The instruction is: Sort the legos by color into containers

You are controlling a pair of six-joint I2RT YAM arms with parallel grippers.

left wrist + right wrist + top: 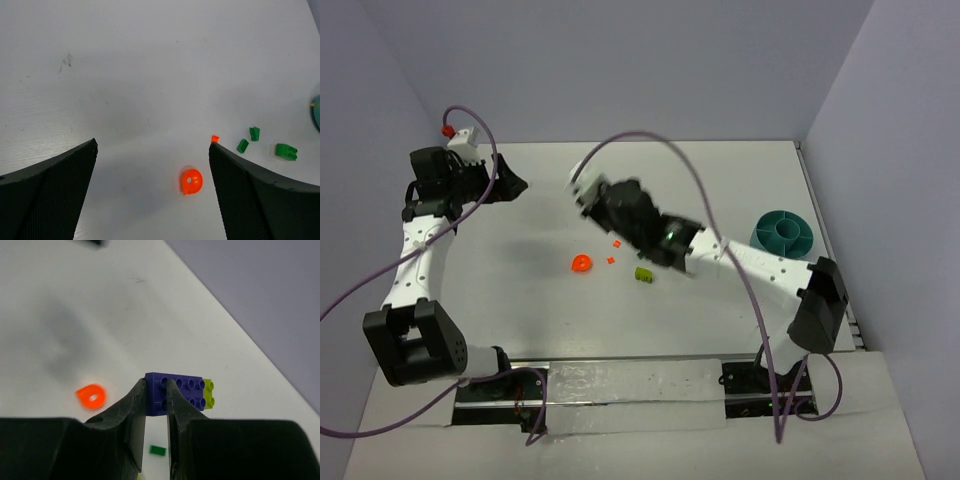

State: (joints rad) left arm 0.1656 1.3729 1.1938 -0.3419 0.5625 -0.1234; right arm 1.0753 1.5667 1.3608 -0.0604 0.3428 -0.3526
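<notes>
Item: purple brick [182, 392], with a lime brick [208, 393] stuck on one end.
Location: lifted off the desk [700, 180], pinched at its purple end by your right gripper [156, 395], whose jaws are narrowed onto it.
Handling: light, rigid, slick plastic. The off-centre hold may let it pivot, so regrip mid-body.
Left gripper [153, 145]: spread wide, empty.
Destination: teal bowl [783, 233], far right.

A white bench [720, 180] fills the scene, matte and evenly lit, with only soft shadows on it. Pale lavender-grey walls box it in: a back wall [620, 60], a left wall [360, 110] and a right wall [905, 140]. Faint dark scuff marks [66, 61] fleck the bench surface.
</notes>
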